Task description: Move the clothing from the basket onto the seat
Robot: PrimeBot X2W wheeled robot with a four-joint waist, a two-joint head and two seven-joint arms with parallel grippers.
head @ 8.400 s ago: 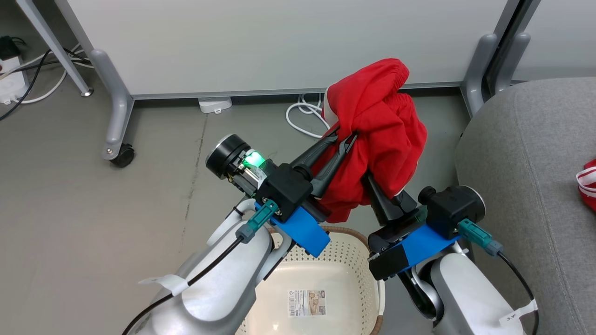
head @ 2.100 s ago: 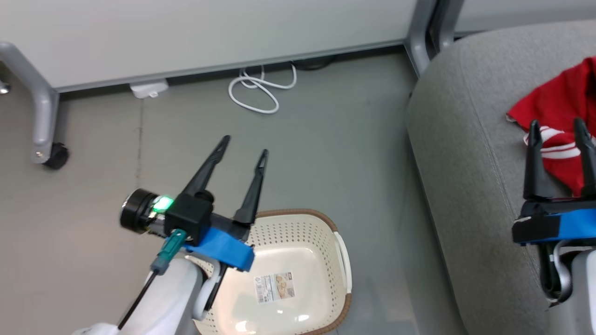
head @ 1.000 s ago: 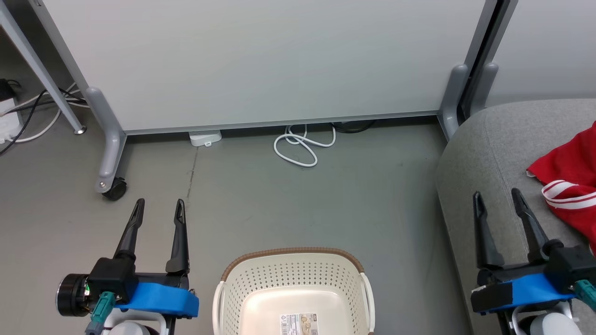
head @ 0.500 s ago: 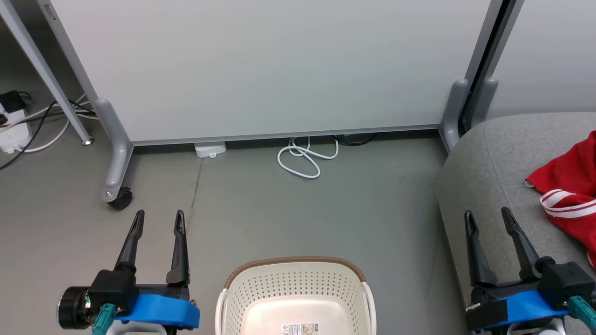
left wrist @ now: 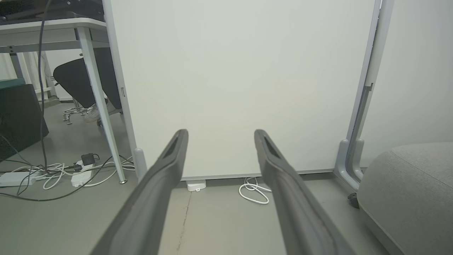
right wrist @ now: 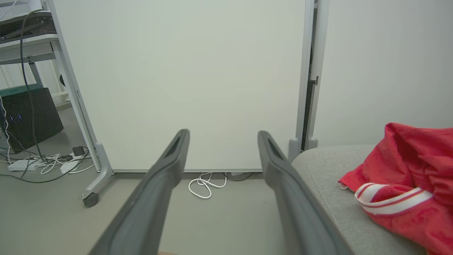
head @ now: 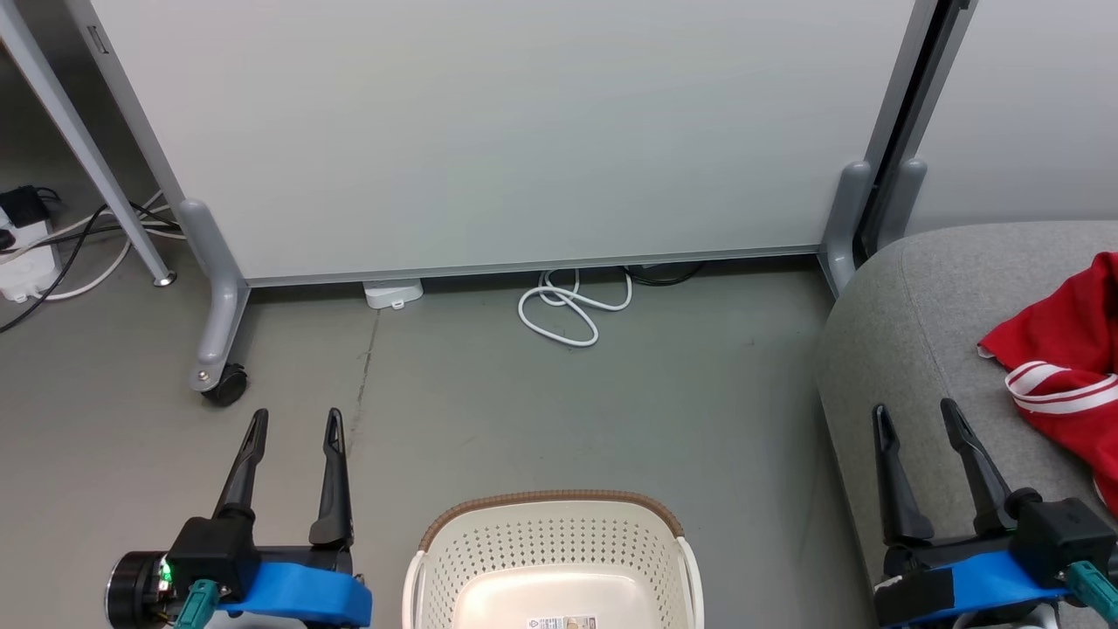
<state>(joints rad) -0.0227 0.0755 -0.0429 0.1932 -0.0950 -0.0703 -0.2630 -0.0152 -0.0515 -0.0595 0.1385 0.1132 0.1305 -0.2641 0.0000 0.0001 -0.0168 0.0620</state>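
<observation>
The red clothing (head: 1061, 376) with white bands lies on the grey seat (head: 908, 349) at the right edge; the right wrist view shows the clothing (right wrist: 407, 191) bunched on the seat (right wrist: 329, 184). The cream basket (head: 550, 542) stands on the floor at bottom centre, and the part of its inside that shows holds no garment. My left gripper (head: 295, 421) hangs open left of the basket, nothing between its fingers. Over the seat's near left edge my right gripper (head: 915, 414) is open, apart from the clothing. Both wrist views show spread fingers (left wrist: 166, 170) (right wrist: 170, 166).
A pale wheeled partition panel (head: 489, 131) stands behind, with a castor leg (head: 214, 349) at left and posts (head: 843, 218) by the seat. A coiled white cable (head: 568, 306) lies on the floor. Power strips and cables (head: 35, 253) sit far left under a table leg.
Over the last second the picture shifted slightly down as the camera moved. Both grippers stay open and near where they were. The clothing lies on the seat as before.
</observation>
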